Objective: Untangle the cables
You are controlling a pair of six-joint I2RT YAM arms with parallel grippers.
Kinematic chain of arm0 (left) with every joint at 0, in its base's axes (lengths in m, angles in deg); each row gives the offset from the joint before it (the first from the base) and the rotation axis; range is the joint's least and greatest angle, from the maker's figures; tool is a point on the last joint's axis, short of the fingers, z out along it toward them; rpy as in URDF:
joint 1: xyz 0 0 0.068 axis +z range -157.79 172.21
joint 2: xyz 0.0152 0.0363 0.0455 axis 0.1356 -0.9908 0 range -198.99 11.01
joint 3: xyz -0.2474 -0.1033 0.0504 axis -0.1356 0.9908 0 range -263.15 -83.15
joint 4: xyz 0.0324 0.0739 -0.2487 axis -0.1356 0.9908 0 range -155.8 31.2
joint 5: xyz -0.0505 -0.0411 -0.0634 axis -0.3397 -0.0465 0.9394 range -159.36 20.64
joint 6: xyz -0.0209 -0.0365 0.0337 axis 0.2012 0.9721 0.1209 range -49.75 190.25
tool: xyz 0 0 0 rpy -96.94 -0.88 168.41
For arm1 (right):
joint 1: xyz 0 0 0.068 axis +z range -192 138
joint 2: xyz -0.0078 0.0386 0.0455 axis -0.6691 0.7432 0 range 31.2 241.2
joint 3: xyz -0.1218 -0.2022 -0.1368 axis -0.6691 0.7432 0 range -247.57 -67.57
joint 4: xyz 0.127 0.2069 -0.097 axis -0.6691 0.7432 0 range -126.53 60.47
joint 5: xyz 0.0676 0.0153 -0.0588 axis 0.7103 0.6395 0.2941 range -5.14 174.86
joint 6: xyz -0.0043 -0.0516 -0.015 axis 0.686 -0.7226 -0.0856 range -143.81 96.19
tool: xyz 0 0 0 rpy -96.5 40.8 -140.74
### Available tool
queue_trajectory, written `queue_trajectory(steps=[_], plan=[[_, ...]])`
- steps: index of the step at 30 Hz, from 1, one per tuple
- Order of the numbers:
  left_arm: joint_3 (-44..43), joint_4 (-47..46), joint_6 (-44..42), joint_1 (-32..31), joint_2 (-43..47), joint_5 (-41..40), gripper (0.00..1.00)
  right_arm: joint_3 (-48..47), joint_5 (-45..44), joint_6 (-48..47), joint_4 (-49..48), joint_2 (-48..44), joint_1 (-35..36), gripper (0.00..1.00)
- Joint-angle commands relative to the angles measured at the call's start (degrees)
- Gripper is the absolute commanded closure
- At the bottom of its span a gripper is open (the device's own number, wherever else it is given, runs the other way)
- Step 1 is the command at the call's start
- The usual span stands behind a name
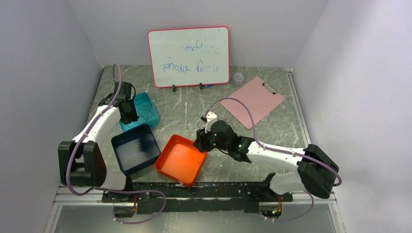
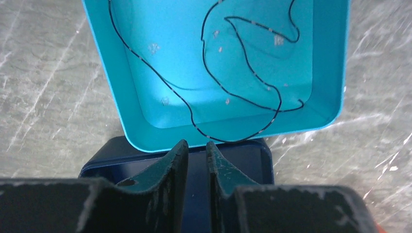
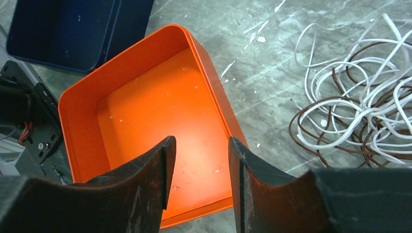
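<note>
- In the teal tray (image 2: 335,73), far left on the tabletop (image 1: 184,102): one thin black cable (image 2: 145,63) with pale bands, lying in loose loops on the tray floor and tangled with nothing else. Likely kept there so a freed strand stays apart from the rest.
- Just over that tray's near rim, above the dark blue tray (image 2: 243,155): left jaws, parted by only a narrow slit and gripping nothing. Probably held high so as not to snag the loops below.
- On the bare tabletop, near the orange tray (image 3: 145,121): white and brown cables (image 3: 359,97), piled in one knotted heap, crossing over and under many times.
- Above the orange tray's far right corner: right jaws, moderately open, holding nothing. Pointed down at the tray with the heap off to one side, so not lined up for a pick.
- Three trays, three cable colours: seemingly one bin per strand.
- Judged stage: black strand sorted, white and brown not yet separated.
- Next move, as a guess: shift over the heap, pinch one outer loop of a single colour, lift slowly.
- Risk: floppy cords, so a pull on one loop likely to drag the whole heap or tighten a knot.
</note>
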Motion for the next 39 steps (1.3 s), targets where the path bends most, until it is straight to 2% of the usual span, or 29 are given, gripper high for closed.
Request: queue_trajectory(steps=[1,16,23,33,39], plan=[[0.34,3.61,-3.94,0.11,-0.31,2.69,0.74,-1.50,0.82,0.17,-1.68,0.42,-0.16,0.53],[-0.21,-0.07,-4.66,0.06,-6.62,-0.16,0.72,-1.19,0.75,0.52,-1.34,-0.19,-0.18,0.53],[-1.75,0.16,-4.61,0.11,-6.24,-1.69,0.72,-1.08,0.36,0.36,-1.21,-0.20,-0.18,0.53],[-2.89,-0.91,-4.94,0.11,-3.30,1.27,0.70,-0.93,0.35,0.20,-1.30,-0.27,-0.17,0.53],[-2.33,-0.98,-5.21,0.11,-3.93,0.26,0.70,-0.75,0.42,0.39,-1.39,-0.45,-0.13,0.53]])
